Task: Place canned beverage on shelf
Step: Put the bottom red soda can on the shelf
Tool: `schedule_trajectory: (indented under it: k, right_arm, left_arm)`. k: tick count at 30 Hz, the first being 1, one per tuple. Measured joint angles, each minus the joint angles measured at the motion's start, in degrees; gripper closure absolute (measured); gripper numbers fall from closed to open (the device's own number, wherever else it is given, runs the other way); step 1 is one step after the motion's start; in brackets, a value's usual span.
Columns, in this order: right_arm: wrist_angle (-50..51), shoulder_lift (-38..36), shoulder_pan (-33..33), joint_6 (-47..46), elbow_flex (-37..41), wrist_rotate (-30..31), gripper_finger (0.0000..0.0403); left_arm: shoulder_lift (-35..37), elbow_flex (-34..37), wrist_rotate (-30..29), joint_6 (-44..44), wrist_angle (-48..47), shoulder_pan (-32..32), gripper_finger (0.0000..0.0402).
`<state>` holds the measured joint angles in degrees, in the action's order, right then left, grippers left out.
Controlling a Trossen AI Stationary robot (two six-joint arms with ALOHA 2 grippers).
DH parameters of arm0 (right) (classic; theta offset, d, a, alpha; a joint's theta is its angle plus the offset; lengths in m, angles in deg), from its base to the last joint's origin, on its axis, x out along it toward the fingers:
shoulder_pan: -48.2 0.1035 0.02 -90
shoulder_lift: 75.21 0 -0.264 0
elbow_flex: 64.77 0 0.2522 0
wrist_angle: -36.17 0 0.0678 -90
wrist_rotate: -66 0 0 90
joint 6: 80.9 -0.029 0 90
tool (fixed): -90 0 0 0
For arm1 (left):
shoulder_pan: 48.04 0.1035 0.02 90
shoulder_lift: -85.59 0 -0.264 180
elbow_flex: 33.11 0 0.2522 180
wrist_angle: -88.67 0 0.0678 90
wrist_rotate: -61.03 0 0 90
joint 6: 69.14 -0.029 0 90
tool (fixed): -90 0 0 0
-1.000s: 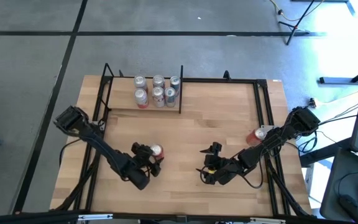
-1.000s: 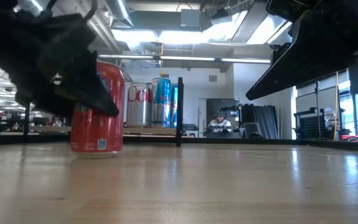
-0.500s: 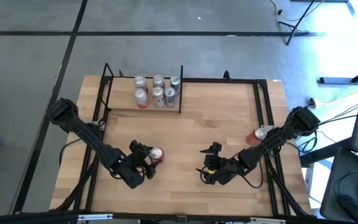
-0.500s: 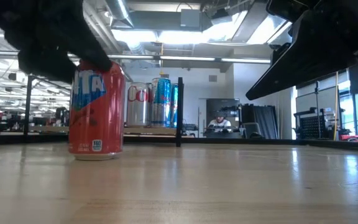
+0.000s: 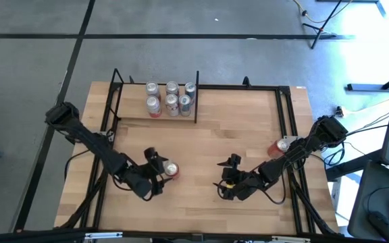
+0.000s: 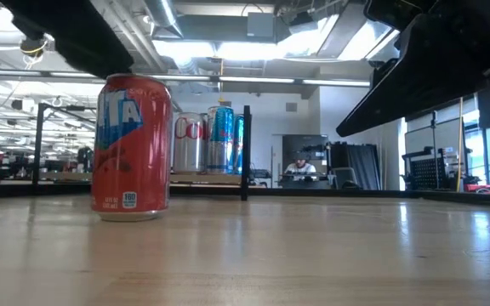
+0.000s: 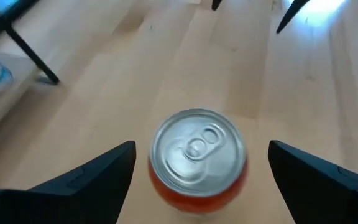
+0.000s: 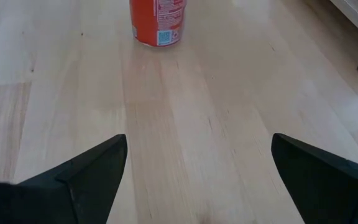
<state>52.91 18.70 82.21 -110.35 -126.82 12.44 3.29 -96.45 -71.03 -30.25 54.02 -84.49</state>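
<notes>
Left gripper (image 7: pixel 197 171): spread wide, poised above the red can (image 7: pixel 197 158), one finger to each side and neither touching it; the can's silver top shows between them.
Red can: upright on the tabletop (image 5: pixel 248 135), toward the front edge and left of the middle; not lifted.
Step in hand: the approach for the grasp (judged from the open fingers straddling the can).
Next move: lower so the fingers bracket the can's wall, close, then carry it to the back-left corner.
Right gripper (image 8: pixel 197 180): fingers wide, holding nothing, low over the tabletop near the front edge, right of the middle; it waits.
Can label: large white letters on a blue patch, reading partly "TA", with a small white box low down, its print too small to read.
Second red can (image 5: pixel 278 148): near the right edge, partly hidden by the right arm.
Shelf (image 5: pixel 155 119): back-left corner, already carrying six cans (image 5: pixel 171 97) in two rows.
Shelf cans' writing: one silver can shows red script beginning "Co"; a blue-and-silver one has no legible text.
</notes>
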Motion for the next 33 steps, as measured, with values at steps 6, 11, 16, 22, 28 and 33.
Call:
schedule_trajectory:
  k: [6,11,16,22,28,33]
  right_arm:
    - [0.0,0.0,-0.4,0.0,0.0,0.0,0.0020]
    - [0.0,0.0,-0.4,0.0,0.0,0.0,0.0020]
    - [0.0,0.0,-0.3,0.0,0.0,0.0,0.0020]
    - [0.0,0.0,-0.3,0.0,0.0,-0.3,0.0020]
    - [0.1,0.0,-0.3,0.0,0.0,-1.1,0.0020]
    - [0.1,0.0,-0.3,0.7,0.0,-1.0,0.0020]
  left_arm:
    - [-1.9,0.0,7.7,-9.2,2.9,3.6,0.0052]
    - [-3.9,-0.1,13.9,-11.6,5.1,6.4,0.0052]
    - [-4.7,-0.1,16.5,-10.9,5.1,7.9,0.0063]
    - [-4.3,-0.2,15.8,-6.3,4.3,8.0,0.0132]
    - [-4.3,-9.3,13.2,2.0,-12.1,8.0,0.0146]
    - [-4.2,-21.8,4.7,13.7,-38.9,8.1,0.0146]
